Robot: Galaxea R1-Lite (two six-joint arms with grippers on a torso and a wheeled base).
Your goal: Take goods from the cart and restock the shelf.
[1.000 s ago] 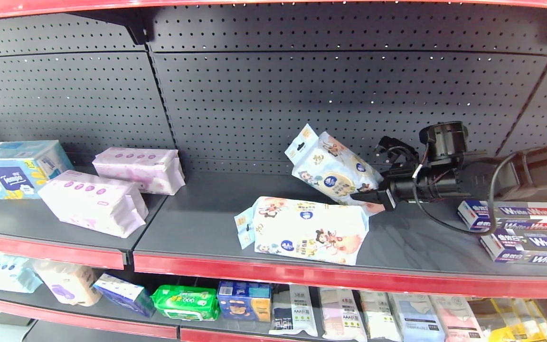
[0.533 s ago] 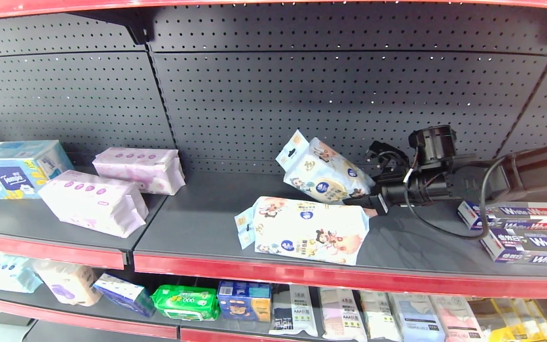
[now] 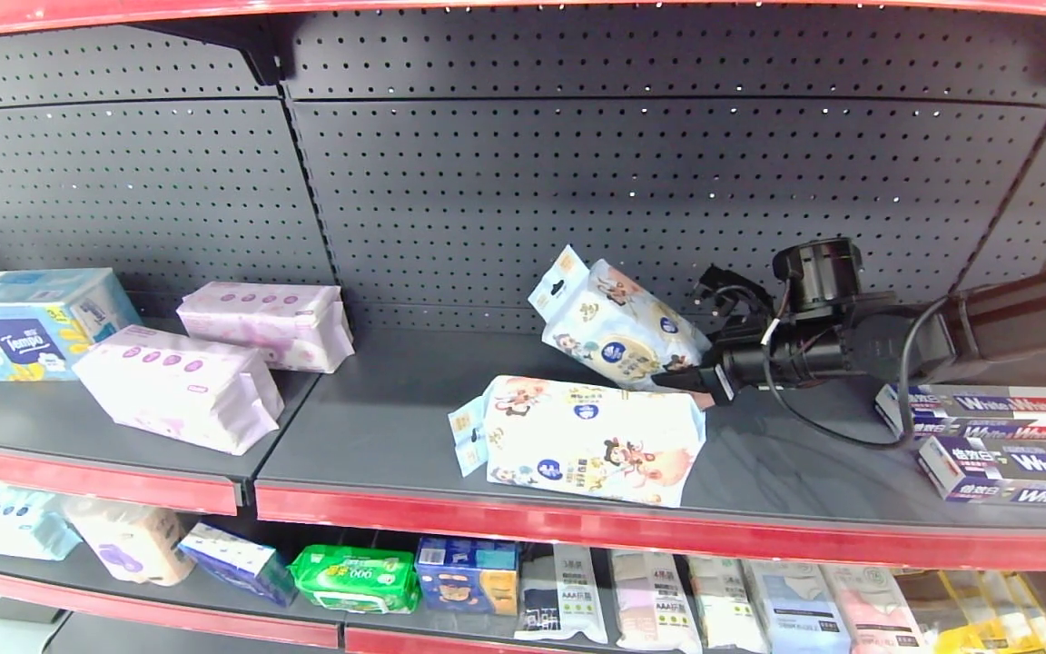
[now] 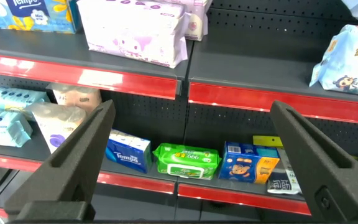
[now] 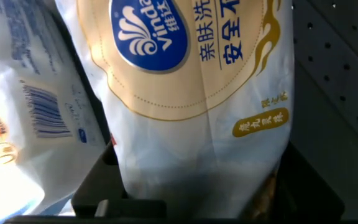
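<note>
Holding item: right gripper (image 3: pixel 697 381), closed on the lower end of a cartoon-print pouch (image 3: pixel 618 327). The right wrist view shows the pouch's white and gold face pinched between the two black fingers (image 5: pixel 107 186).

Pouch position: tilted over the rear of the middle shelf (image 3: pixel 378 427), hang-tab end up and close to the pegboard back panel (image 3: pixel 577 163). Its gripped end is low, just behind the flat pouch. Whether the two touch cannot be told.

Flat pouch (image 3: pixel 591 440): same cartoon print, lying face up near the shelf's front edge, about mid-width, hang tab pointing toward the left end.

Left gripper (image 4: pixel 192 107): fingers spread wide, nothing between them, in front of the shelf's red front edge and the tier below.

Other stock, middle shelf:
- Two white packs with purple print: one (image 3: pixel 180 386) near the front edge at the left, one (image 3: pixel 269 322) behind it toward the back panel.
- Blue tissue pack (image 3: pixel 33 322) at the far left end.
- Two toothpaste boxes (image 3: pixel 986 409) lying lengthwise at the right end, one behind the other, under the right arm.

Other stock, lower tier:
- Green wipes pack (image 3: pixel 358 577).
- Blue carton (image 3: pixel 467 574) just beside it.
- Row of flat sachets toward the right end.
</note>
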